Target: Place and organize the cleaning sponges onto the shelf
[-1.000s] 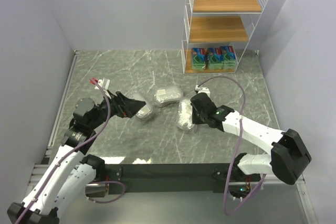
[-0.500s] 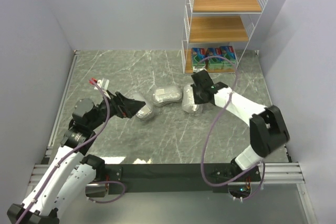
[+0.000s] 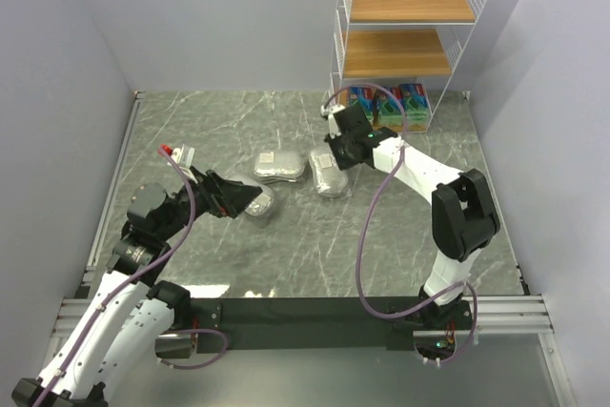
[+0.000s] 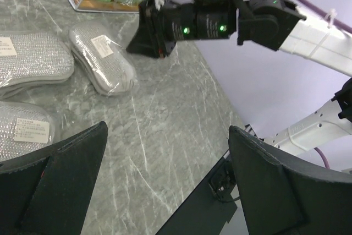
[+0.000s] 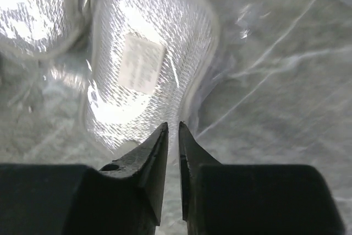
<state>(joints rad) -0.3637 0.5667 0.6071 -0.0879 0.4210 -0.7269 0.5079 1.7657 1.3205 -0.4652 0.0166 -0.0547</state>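
Three flat green rectangular sponge packs (image 3: 386,102) with blue-and-red labels sit side by side on the lowest wooden tier of the tall white wire-frame shelf (image 3: 396,52), which stands at the far right of the grey marbled desk (image 3: 286,254). Three silvery oval sponge packs in clear wrap lie on the desk in front of it: the right pack (image 3: 329,174), the middle pack (image 3: 279,165) just beside it, and the left pack (image 3: 259,202) nearer the arms. The right gripper (image 5: 171,129) hangs over the right pack's edge. Its jaws are almost together, with only a thin slit between them — whether they pinch the wrap I cannot tell. The left gripper (image 4: 168,130) is held high just beside the left pack, its jaws spread wide with only bare desk between them.
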